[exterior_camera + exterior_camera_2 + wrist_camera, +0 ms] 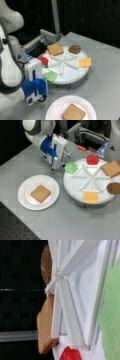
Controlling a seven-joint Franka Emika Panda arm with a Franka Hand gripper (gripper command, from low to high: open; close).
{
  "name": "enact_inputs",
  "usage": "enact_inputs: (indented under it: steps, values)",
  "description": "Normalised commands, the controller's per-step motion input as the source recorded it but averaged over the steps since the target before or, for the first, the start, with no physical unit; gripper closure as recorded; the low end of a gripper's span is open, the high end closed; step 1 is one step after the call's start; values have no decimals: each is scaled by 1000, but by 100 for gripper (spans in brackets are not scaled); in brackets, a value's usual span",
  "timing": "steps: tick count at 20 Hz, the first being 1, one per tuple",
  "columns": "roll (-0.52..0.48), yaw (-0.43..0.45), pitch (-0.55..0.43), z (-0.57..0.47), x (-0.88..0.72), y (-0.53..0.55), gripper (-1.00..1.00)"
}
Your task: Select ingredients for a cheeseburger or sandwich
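Grey table [75, 225]: white plate [25, 200], round divided tray [75, 192] beside.

Two toast squares [55, 49] [73, 113], one lettuce [49, 76], tomato [44, 60], apparently one patty [74, 49], one cheese square [85, 62].

Toast square [73, 112] on white plate [54, 107]

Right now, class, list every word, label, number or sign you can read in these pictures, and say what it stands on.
None can be read.
Toast square on the white plate: no print.
Divided tray with lettuce, tomato slice, cheese square, patty and second toast square: no labels.
Gripper, next to the lettuce in both front views: blue and white housing, no marking shows.
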Motion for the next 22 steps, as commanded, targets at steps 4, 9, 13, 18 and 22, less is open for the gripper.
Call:
enact_inputs:
  steps: [4,9,13,18,22]
  values:
    - [71,-98,-39,-35,67,10,100]
    - [67,-94,-37,-28,69,-3,100]
    - [53,-87,-27,-15,74,-15,100]
    - [34,-67,-11,19,74,30,100]
    - [13,-68,-9,26,76,83,100]
